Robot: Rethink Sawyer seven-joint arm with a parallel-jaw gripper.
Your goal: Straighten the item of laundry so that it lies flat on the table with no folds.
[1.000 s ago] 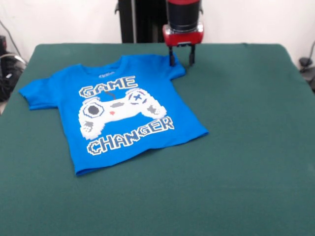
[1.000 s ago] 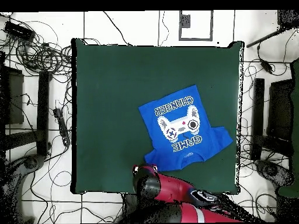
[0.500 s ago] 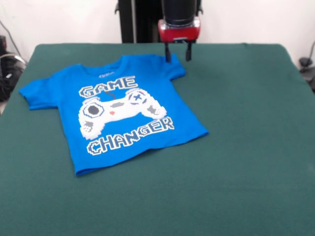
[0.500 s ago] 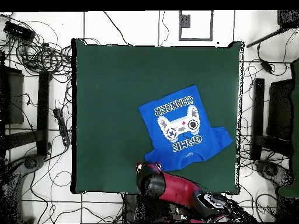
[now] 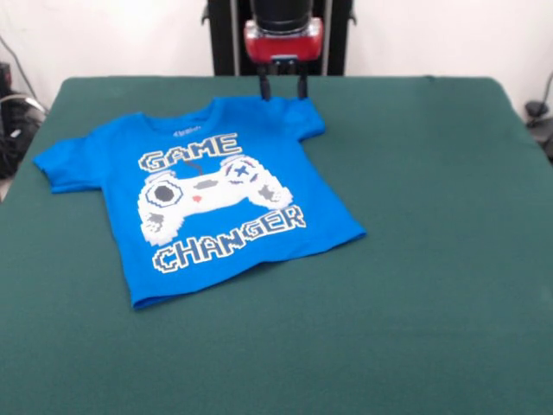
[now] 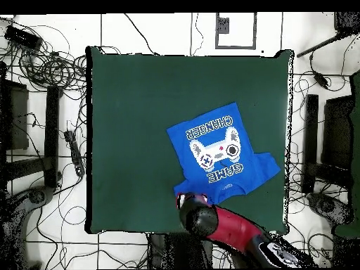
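On the green worktop (image 5: pixel 432 259), a blue T-shirt (image 5: pixel 207 203) lies print-up and mostly flat, toward one side. Above one of its shoulders hovers the gripper (image 5: pixel 282 85), fingers (image 5: pixel 263 85) parted and holding nothing.

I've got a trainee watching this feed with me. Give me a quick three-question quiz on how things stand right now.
1. True or false: the tool is clamped on the shirt.
2. In the front view, which sleeve looks shorter and bunched: the one near the tool or the one at the picture's left?
3. Multiple choice: the shirt lies on the table A) printed side up, B) printed side down, C) rolled into a ball.

Key
1. False: the tool is open, its fingers apart above the shirt's far edge.
2. The one near the tool.
3. A
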